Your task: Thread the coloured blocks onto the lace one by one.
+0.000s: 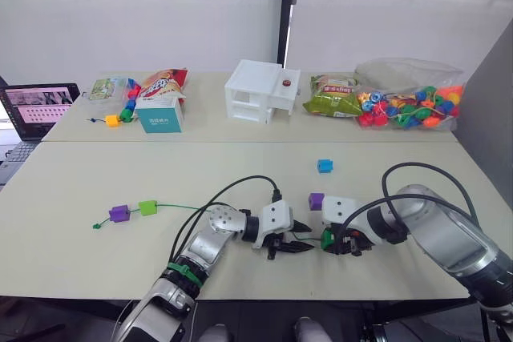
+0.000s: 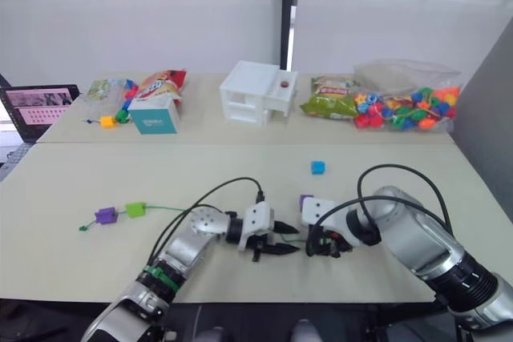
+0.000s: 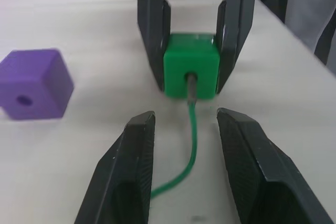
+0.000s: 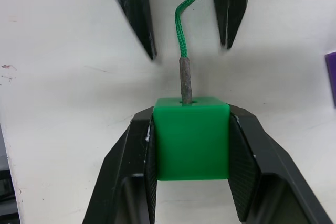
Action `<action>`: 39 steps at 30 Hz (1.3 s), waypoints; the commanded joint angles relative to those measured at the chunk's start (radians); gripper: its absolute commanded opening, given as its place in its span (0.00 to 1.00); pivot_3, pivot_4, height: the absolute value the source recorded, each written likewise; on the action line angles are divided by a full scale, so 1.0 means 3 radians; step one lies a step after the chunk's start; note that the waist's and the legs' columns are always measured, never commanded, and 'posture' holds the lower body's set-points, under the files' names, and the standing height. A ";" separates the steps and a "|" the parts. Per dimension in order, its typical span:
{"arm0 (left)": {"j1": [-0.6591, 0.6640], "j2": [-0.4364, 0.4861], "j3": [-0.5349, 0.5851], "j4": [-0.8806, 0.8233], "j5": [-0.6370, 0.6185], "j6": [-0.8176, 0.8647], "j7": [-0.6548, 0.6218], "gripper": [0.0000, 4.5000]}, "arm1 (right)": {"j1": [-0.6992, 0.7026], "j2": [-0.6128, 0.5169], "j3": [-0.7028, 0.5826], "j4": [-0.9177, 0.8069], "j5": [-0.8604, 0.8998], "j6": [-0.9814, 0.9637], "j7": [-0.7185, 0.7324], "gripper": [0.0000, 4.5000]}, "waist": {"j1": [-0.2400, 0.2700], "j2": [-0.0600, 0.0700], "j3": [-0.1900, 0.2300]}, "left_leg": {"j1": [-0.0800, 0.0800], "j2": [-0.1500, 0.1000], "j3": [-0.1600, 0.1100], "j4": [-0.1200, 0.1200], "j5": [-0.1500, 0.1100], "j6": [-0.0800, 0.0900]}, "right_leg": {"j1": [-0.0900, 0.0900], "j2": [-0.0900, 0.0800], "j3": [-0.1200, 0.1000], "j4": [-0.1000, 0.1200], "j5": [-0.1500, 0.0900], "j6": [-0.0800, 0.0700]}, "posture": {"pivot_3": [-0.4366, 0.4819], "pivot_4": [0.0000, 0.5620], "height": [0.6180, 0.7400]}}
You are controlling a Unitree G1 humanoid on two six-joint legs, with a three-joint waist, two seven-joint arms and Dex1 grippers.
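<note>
Dark green block (image 4: 192, 137): smooth glossy plastic cube, clamped between the right gripper's (image 4: 191, 150) ribbed black fingers, near the table's (image 1: 240, 190) front edge.
Lace (image 3: 190, 150): thin braided green cord; stiff dark tip (image 4: 186, 81) entering the cube's hole, long axis in line with the bore — pointing from the left gripper toward the right.
Left gripper (image 3: 186, 129): fingers apart, straddling the cord without touching it, just beside the cube.
Threaded already: purple cube (image 1: 119, 213) and light green cube (image 1: 148, 207), slightly apart, near the lace's far end.
Loose: purple cube (image 1: 316, 200) beside the right gripper; blue cube (image 1: 324, 166) further back — both matte-edged, drilled through.
</note>
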 commanded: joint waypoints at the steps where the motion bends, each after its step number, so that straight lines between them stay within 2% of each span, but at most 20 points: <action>1: -0.0027 -0.0026 -0.0035 -0.0120 -0.0024 -0.0008 -0.0025 0.44 | -0.0002 -0.0005 -0.0026 -0.0078 0.0034 -0.0019 -0.0005 0.26 | 0.0000 0.0000 0.0000 | 0.0000 0.0000 0.0000 0.0000 0.0000 0.0000 | 0.0000 0.0000 0.0000 0.0000 0.0000 0.0000 | 0.48 0.27 1.00; 2: -0.0025 -0.0042 -0.0043 -0.0118 -0.0025 -0.0005 -0.0023 0.44 | -0.0005 -0.0004 -0.0024 -0.0076 0.0034 -0.0022 -0.0005 0.26 | 0.0000 0.0000 0.0000 | 0.0000 0.0000 0.0000 0.0000 0.0000 0.0000 | 0.0000 0.0000 0.0000 0.0000 0.0000 0.0000 | 0.48 0.27 1.00; 5: -0.0011 -0.0074 -0.0051 -0.0146 -0.0072 0.0033 -0.0075 0.27 | -0.0008 -0.0001 -0.0023 -0.0072 0.0033 -0.0028 -0.0008 0.26 | 0.0001 0.0000 0.0000 | 0.0000 0.0000 0.0000 0.0000 0.0000 0.0000 | 0.0000 0.0000 0.0000 0.0000 0.0000 0.0000 | 0.48 0.27 1.00; 8: -0.0016 -0.0073 -0.0046 -0.0164 -0.0092 0.0019 -0.0106 0.04 | -0.0015 0.0001 -0.0018 -0.0061 0.0030 -0.0037 -0.0006 0.26 | 0.0000 0.0000 0.0000 | 0.0000 0.0000 0.0000 0.0000 0.0000 0.0000 | 0.0000 0.0000 0.0000 0.0000 0.0000 0.0000 | 0.48 0.27 1.00; 9: -0.0020 -0.0071 -0.0044 -0.0163 -0.0096 0.0018 -0.0111 0.00 | -0.0017 0.0002 -0.0017 -0.0058 0.0029 -0.0040 -0.0005 0.26 | 0.0000 0.0000 0.0000 | 0.0000 0.0000 0.0000 0.0000 0.0000 0.0000 | 0.0000 0.0000 0.0000 0.0000 0.0000 0.0000 | 0.48 0.27 1.00; 24: -0.0141 -0.0402 -0.0085 0.0137 -0.0075 0.0019 0.0037 0.00 | -0.0010 0.0027 -0.0019 -0.0076 0.0036 -0.0027 -0.0024 0.26 | 0.0005 0.0000 0.0000 | 0.0000 0.0000 0.0000 0.0002 0.0000 0.0000 | 0.0002 0.0000 0.0000 -0.0002 0.0000 0.0000 | 0.48 0.27 1.00; 30: -0.0096 -0.0248 0.0006 -0.0014 -0.0163 0.0121 -0.0081 0.43 | 0.0001 0.0030 -0.0031 -0.0084 0.0025 -0.0043 -0.0054 0.26 | 0.0002 0.0000 0.0000 | 0.0000 0.0000 0.0000 0.0001 0.0000 0.0000 | 0.0001 0.0000 0.0000 -0.0001 0.0000 0.0000 | 0.48 0.27 1.00; 32: -0.0087 -0.0197 0.0026 -0.0081 -0.0196 0.0164 -0.0106 0.57 | 0.0006 0.0025 -0.0038 -0.0091 0.0025 -0.0053 -0.0062 0.50 | 0.0001 0.0000 0.0000 | 0.0000 0.0000 0.0000 0.0001 0.0000 0.0000 | 0.0001 0.0000 0.0000 0.0000 0.0000 0.0000 | 0.48 0.27 1.00; 38: -0.0071 -0.0069 0.0038 -0.0200 -0.0220 0.0197 -0.0147 1.00 | 0.0037 -0.0048 -0.0183 -0.0136 0.0113 -0.0039 -0.0061 0.95 | 0.0000 0.0000 0.0000 | 0.0000 0.0000 -0.0001 0.0000 0.0000 0.0000 | 0.0000 0.0000 0.0000 0.0001 0.0000 0.0000 | 0.48 0.27 1.00; 39: -0.0067 -0.0071 0.0026 -0.0203 -0.0219 0.0182 -0.0146 1.00 | 0.0061 -0.0075 -0.0237 -0.0152 0.0129 -0.0029 -0.0066 0.99 | 0.0005 0.0000 0.0000 | 0.0000 0.0000 -0.0001 0.0000 0.0000 0.0000 | 0.0000 0.0000 -0.0001 0.0000 0.0000 0.0000 | 0.48 0.27 1.00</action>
